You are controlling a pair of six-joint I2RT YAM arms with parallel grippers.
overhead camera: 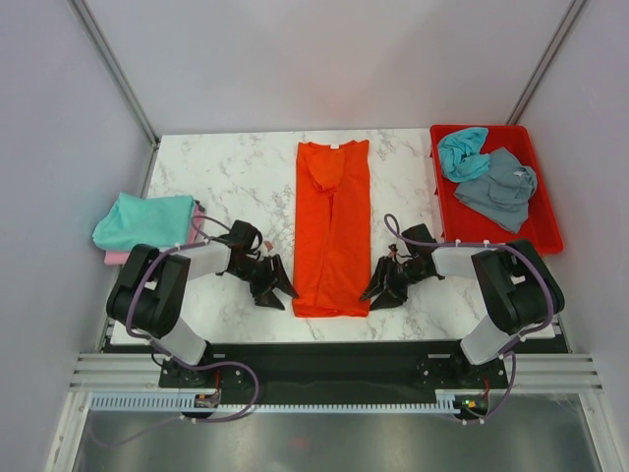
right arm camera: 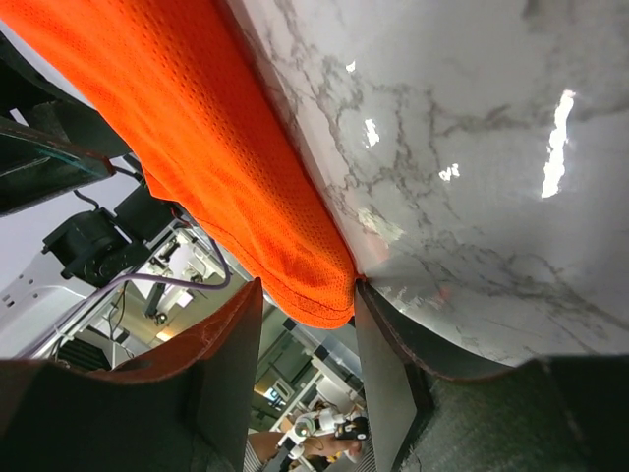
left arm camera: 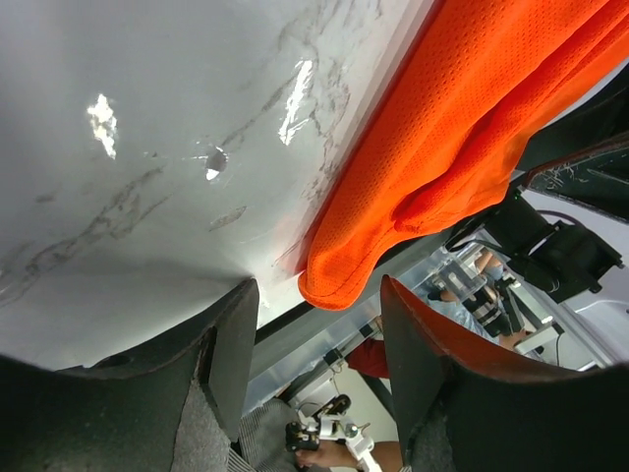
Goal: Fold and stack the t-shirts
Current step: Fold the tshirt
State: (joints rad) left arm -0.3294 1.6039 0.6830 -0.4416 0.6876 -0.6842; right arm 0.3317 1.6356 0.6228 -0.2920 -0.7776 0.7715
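1. From above, you see the orange t-shirt (overhead camera: 332,231) lying as a long strip mid-table, with the left gripper (overhead camera: 280,290) and right gripper (overhead camera: 376,293) flanking its near corners.
2. Your wrist views show both jaws apart, with a hem corner at each gap, unclamped.
3. The wrist views cut off the teal t-shirt (overhead camera: 142,221) on the left and the red tray (overhead camera: 545,231) at far right.

Bright overhead light, white glare spots on the glossy table (left arm camera: 147,216)

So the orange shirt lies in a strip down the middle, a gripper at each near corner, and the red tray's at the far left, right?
No: the top view shows the red tray at the far right. The orange shirt does lie down the middle, with the left gripper and right gripper at its near corners.
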